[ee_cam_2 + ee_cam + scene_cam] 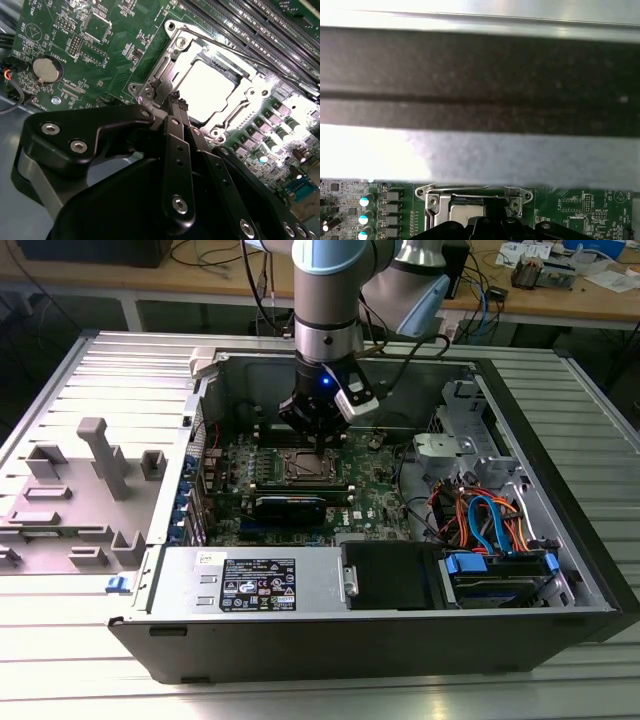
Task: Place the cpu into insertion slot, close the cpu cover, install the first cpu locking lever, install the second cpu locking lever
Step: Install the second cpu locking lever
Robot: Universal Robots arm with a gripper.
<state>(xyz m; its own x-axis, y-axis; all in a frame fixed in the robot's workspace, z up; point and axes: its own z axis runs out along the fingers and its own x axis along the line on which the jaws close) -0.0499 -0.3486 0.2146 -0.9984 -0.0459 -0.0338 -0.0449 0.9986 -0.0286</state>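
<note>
On the exterior view's left, a grey plastic fixture (95,475) lies on the ribbed counter (60,370), untouched and well apart from the work. To its right stands the open computer case (380,640), with the green motherboard (375,485) on its floor.

Near the middle of that board, the claw (322,440) hangs right over the insertion slot (305,468). In the second wrist view the cpu (207,87) already sits flat in the slot, its pale metal top glaring under the light. The cpu cover (227,122) lies down around it, so the chip shows through the square cut-out. Placing and closing therefore look done.

The claw's fingers (176,107) are drawn nearly together, their tips at the slot's corner beside a thin locking lever (240,52) that runs along the frame's edge. Whether they pinch a lever I cannot tell. In my judgement the lever work is under way, and neither lever can be confirmed latched.
</note>
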